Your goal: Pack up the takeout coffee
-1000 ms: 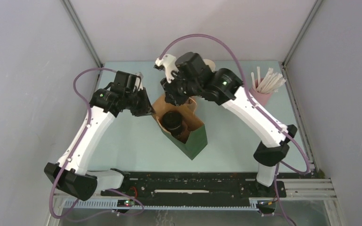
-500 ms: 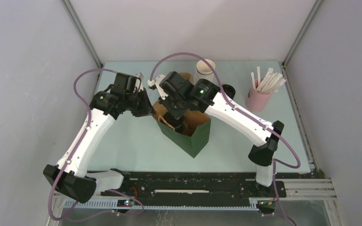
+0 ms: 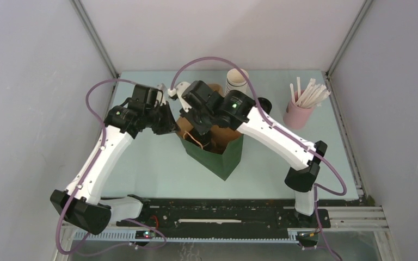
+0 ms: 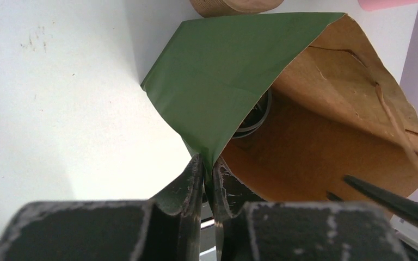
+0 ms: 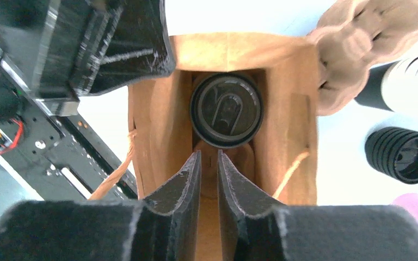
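Note:
The green paper bag (image 3: 223, 160) stands upright mid-table with its mouth held wide. My left gripper (image 4: 209, 163) is shut on the bag's left rim (image 4: 217, 81), the green paper pinched between its fingers. Inside, the takeout coffee (image 5: 226, 110) stands upright on the bag's floor, its round black lid facing up; a sliver of that lid (image 4: 257, 115) shows in the left wrist view. My right gripper (image 5: 209, 155) hovers over the bag's mouth just short of the cup, jaws a narrow gap apart with nothing between them. From above, the right gripper (image 3: 201, 128) covers the cup.
A tall stack of white-rimmed cups (image 3: 237, 81) and a squat stack of black lids (image 3: 263, 104) stand behind the bag. A pink cup of white straws (image 3: 299, 111) sits at the back right. A brown pulp carrier (image 5: 359, 38) lies beside the bag's far rim.
My right arm has come down over the bag's mouth, hiding the cup from above. The bag now stands more upright. The left gripper keeps its hold on the rim.

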{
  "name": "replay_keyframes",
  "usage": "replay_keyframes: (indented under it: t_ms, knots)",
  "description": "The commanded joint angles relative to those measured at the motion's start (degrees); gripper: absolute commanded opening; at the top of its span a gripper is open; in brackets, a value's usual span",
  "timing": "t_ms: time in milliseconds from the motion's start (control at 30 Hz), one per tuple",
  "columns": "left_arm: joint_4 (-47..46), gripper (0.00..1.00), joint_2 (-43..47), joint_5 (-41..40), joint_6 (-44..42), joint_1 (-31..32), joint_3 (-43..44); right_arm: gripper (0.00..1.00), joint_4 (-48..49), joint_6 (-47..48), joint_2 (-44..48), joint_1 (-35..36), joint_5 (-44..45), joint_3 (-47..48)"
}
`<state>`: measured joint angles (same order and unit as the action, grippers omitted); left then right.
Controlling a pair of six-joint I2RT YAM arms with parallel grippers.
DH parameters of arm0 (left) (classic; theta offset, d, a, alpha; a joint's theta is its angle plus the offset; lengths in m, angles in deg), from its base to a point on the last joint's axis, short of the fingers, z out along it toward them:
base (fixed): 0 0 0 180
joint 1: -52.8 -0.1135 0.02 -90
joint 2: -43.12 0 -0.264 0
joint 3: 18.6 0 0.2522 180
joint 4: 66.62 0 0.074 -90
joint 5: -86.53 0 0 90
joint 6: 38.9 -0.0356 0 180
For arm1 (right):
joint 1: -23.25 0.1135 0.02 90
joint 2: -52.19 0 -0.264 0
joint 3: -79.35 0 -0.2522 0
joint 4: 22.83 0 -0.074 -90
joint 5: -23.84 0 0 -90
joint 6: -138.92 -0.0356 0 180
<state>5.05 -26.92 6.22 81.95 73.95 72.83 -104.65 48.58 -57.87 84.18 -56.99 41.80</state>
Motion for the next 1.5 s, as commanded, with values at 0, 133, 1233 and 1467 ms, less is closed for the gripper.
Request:
replay_keyframes:
  t_ms: [0, 133, 1233, 1467]
  knots:
    - [0.17, 0.14, 0.88, 0.85, -2.35, 0.22, 0.03, 0.28, 0.63, -0.15, 5.93, 0.04, 2.09, 5.81]
    - [0.14, 0.14, 1.11, 1.12, -2.51, 0.21, -0.72, 0.37, -0.84, -1.22, 7.67, -0.15, -0.69, 7.32]
    - [-1.13, 0.12, 4.86, 1.68, -0.44, 0.30, -1.78, 0.37, 1.41, 2.34, -2.49, 4.89, 6.72, 8.15]
    - [-0.88, 0.12, 5.00, 1.55, -0.78, 0.30, -2.35, 0.40, 0.16, 1.63, 0.59, 6.44, 6.93, 13.87]
